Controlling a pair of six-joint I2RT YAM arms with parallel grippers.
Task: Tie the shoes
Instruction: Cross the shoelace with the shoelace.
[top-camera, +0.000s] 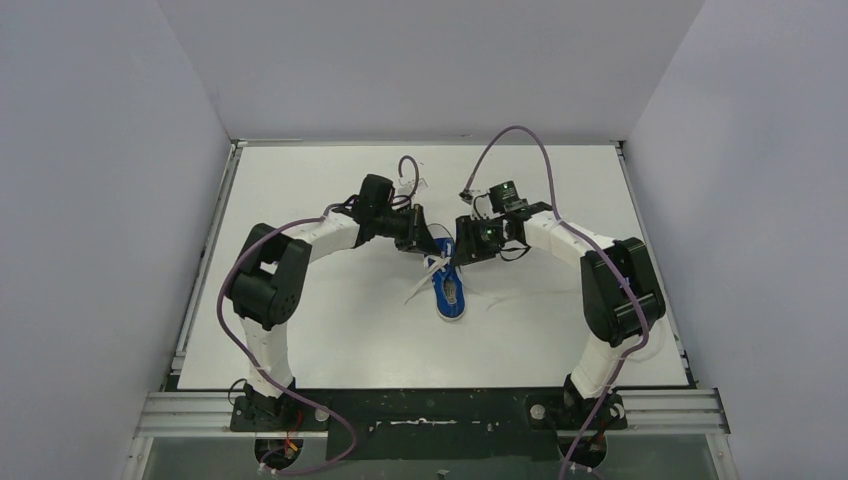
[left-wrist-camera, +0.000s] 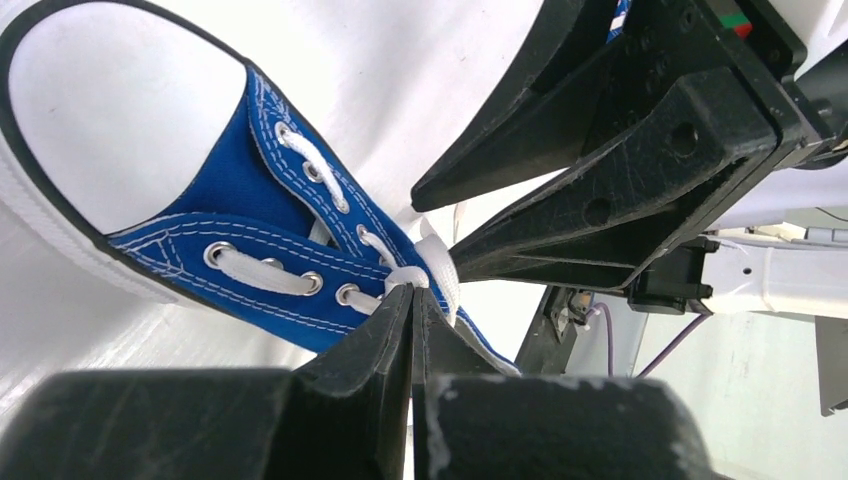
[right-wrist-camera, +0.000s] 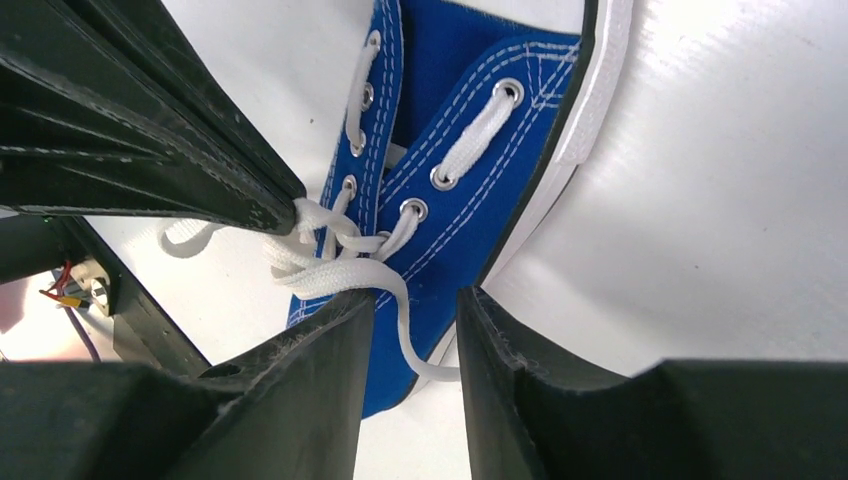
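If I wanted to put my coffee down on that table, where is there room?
The white table is bare along the back wall, and in front between the shoe and the near edge. Crowded: the middle, where the left gripper and right gripper meet at the laces.

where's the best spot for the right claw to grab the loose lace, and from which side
The flat strand of lace running off the knot down the side of the shoe, taken from above. It lies between the right claw's open fingers, and the left claw pins the knot end.
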